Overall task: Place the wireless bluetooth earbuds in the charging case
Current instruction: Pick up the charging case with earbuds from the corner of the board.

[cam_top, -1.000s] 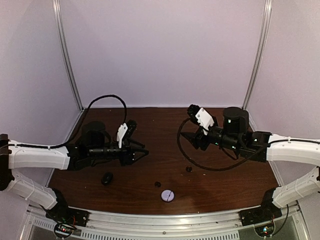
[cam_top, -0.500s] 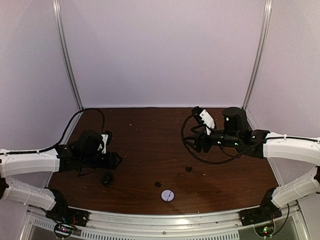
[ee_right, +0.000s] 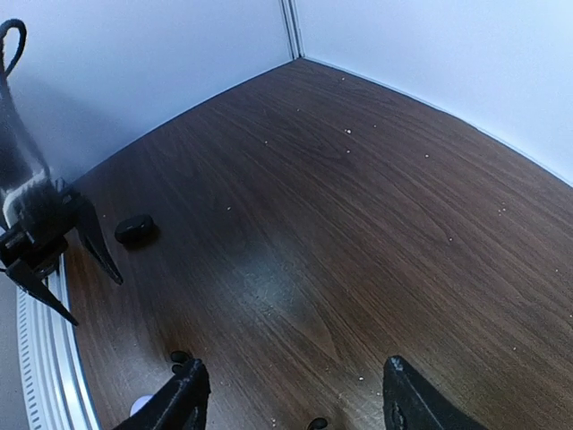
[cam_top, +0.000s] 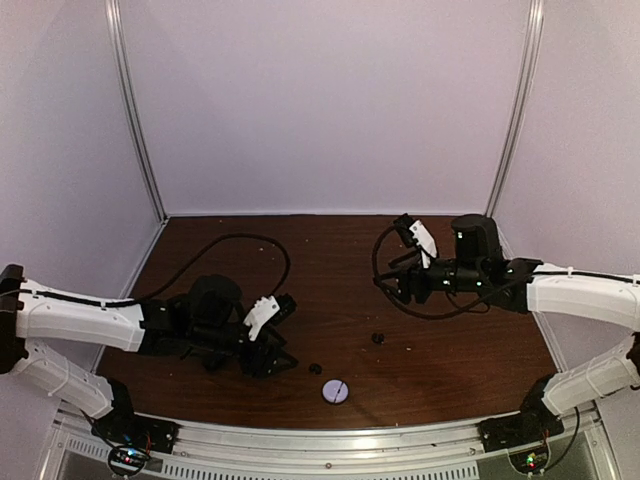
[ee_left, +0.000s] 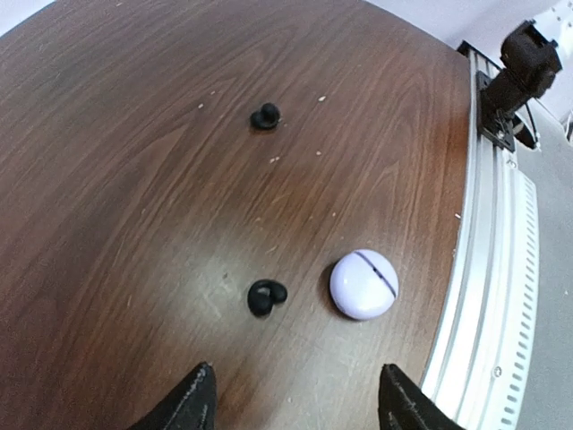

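You are looking across the dark wooden tabletop [ee_right: 358, 206] toward a corner where two pale walls [ee_right: 134, 72] are meeting. Your right pincer [ee_right: 291, 399] is hanging over the wood, its two black fingertips standing well apart with nothing between them. One black earbud [ee_right: 179, 358] is lying just beside the fingertip on the view's left. A second black earbud [ee_right: 316, 423] is showing at the bottom edge, between the tips. Farther left, a black oval object [ee_right: 134, 228] is resting on the wood near the left pincer [ee_right: 96, 302], whose fingers are splaying apart. A white sliver [ee_right: 139, 408] is peeking in at the lower left, too cut off to identify.
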`<action>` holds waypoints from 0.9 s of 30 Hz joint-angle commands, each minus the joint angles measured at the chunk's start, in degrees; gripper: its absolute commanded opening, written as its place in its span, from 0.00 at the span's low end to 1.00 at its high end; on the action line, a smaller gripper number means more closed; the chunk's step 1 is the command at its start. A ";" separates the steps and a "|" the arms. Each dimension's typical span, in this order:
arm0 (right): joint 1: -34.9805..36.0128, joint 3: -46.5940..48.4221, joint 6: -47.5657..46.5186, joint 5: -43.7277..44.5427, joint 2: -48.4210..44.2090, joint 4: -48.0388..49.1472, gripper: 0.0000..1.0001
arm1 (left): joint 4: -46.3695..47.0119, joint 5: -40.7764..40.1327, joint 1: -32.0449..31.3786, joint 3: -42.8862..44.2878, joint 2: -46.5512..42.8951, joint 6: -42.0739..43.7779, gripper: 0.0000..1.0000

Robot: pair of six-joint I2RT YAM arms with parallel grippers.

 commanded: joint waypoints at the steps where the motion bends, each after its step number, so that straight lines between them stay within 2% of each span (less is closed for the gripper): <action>1: -2.66 -1.31 3.18 -2.63 -3.09 2.35 0.66 | 8.81 6.89 -2.05 5.77 8.44 16.99 0.63; 6: -4.63 -2.17 3.79 -3.77 -4.86 2.63 0.66 | 7.51 12.78 -4.51 13.03 19.43 27.64 0.65; 13: -5.39 -2.86 3.59 -3.75 -7.03 2.14 0.67 | 4.23 18.39 -4.87 20.55 29.26 36.09 0.67; 22: -6.17 -3.05 3.20 -4.25 -8.22 1.43 0.67 | -0.24 18.78 -5.66 23.47 35.34 40.39 0.68; 27: -6.35 -3.31 3.17 -4.60 -8.18 1.76 0.67 | -1.69 16.13 -6.73 23.07 36.74 42.08 0.70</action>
